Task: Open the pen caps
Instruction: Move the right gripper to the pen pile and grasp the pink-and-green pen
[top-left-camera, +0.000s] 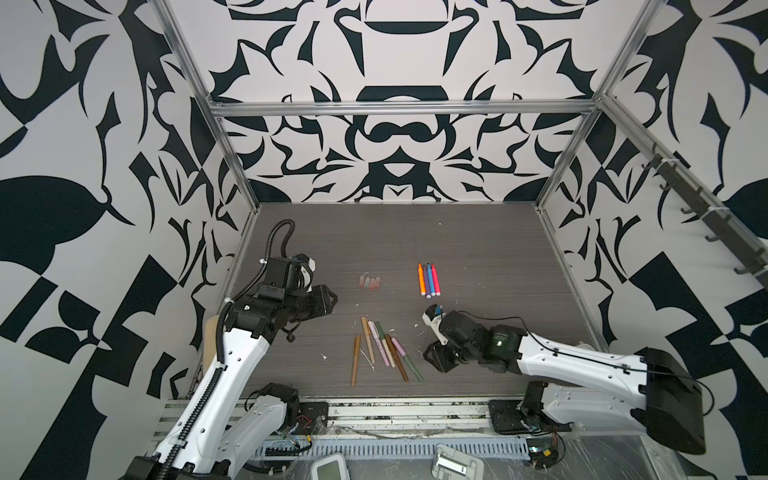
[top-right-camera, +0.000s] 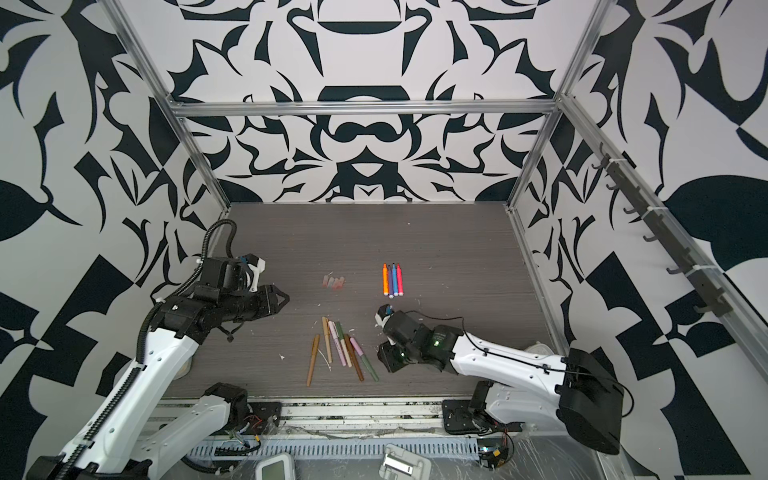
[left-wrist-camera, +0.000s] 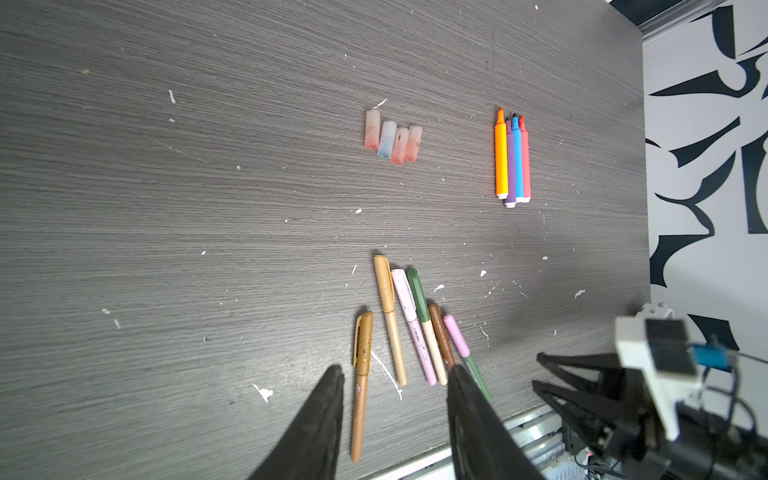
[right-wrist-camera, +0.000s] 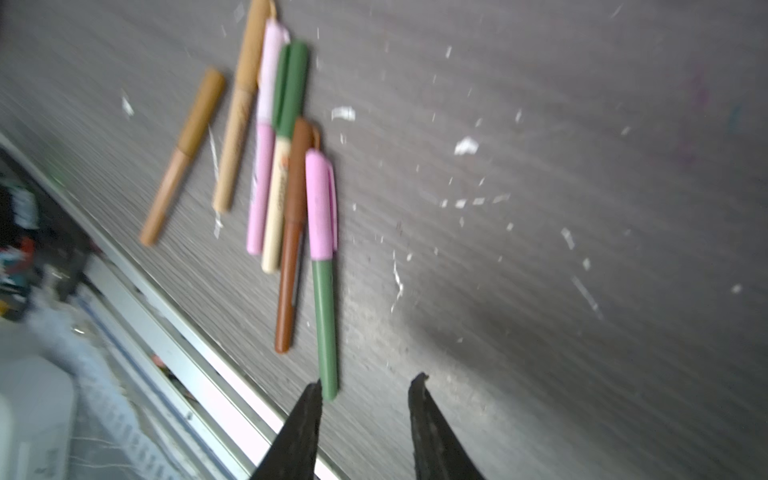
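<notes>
Along the front edge of the surface (top-left-camera: 498, 249) I see six thin pens (top-left-camera: 382, 349) fanned out, their caps (left-wrist-camera: 384, 284) on. My right end effector (right-wrist-camera: 368, 384) stands partly spread and empty, one finger just beside a pen's end; its wrist view is smeared. My left end effector (left-wrist-camera: 397, 370), likewise parted and holding nothing, covers another pen's end in its wrist view. Mid-surface lie four loose clear caps (left-wrist-camera: 393, 142). Level with them, just to their right, lie four bright markers (left-wrist-camera: 512, 160) with bare tips.
</notes>
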